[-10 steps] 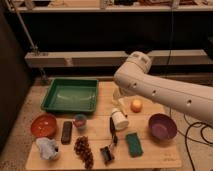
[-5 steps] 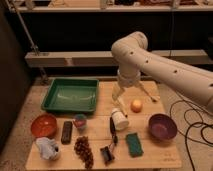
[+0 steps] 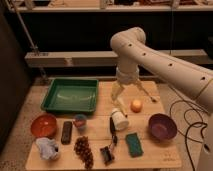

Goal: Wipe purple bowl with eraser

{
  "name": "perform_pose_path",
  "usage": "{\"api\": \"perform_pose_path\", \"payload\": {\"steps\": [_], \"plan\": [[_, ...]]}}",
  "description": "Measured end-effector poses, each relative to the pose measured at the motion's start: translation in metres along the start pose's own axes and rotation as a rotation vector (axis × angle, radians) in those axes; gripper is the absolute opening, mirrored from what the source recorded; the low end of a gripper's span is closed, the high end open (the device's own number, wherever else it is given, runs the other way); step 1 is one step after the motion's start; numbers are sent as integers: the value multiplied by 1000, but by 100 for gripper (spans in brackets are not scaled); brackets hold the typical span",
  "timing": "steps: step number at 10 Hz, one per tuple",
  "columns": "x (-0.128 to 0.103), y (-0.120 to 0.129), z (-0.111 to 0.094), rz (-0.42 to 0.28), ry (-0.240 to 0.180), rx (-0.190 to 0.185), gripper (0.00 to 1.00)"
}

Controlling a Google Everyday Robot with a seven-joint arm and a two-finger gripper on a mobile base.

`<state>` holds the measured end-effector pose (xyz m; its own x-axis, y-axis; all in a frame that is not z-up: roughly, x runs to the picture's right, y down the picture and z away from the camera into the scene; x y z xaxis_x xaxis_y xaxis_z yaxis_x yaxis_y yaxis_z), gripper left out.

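Observation:
The purple bowl (image 3: 162,126) sits at the right of the wooden table (image 3: 170,156). Towards the front left, between an orange-red bowl and a small cup, lies the dark flat eraser (image 3: 66,132). My gripper (image 3: 132,96) hangs from the white arm above the back middle of the table, well clear of an orange fruit. Its two fingers (image 3: 115,95) are spread wide and open, with nothing between them. It is well apart from both the bowl and the eraser.
A green tray (image 3: 71,95) fills the back left. Also on the table are an orange-red bowl (image 3: 43,125), a small cup (image 3: 80,121), a white container lying down (image 3: 119,119), an orange fruit (image 3: 136,105), grapes (image 3: 84,150), a white cloth (image 3: 47,147), a teal sponge (image 3: 133,144) and a black clip tool (image 3: 107,151).
The arm has turned the gripper but barely moved it. The gripper now hangs fingers-down over the back middle. No object on the table has moved.

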<state>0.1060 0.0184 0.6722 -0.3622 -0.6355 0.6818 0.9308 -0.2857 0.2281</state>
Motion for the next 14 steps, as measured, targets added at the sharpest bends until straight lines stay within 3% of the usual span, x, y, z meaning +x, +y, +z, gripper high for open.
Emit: {"api": "perform_pose_path", "payload": {"steps": [3,9,14], "plan": [[0,-22,19,17,-41,14,80],[7,-84,32,-16,-57,24,80],[13,-135,34,-65,-54,5,80]]}}
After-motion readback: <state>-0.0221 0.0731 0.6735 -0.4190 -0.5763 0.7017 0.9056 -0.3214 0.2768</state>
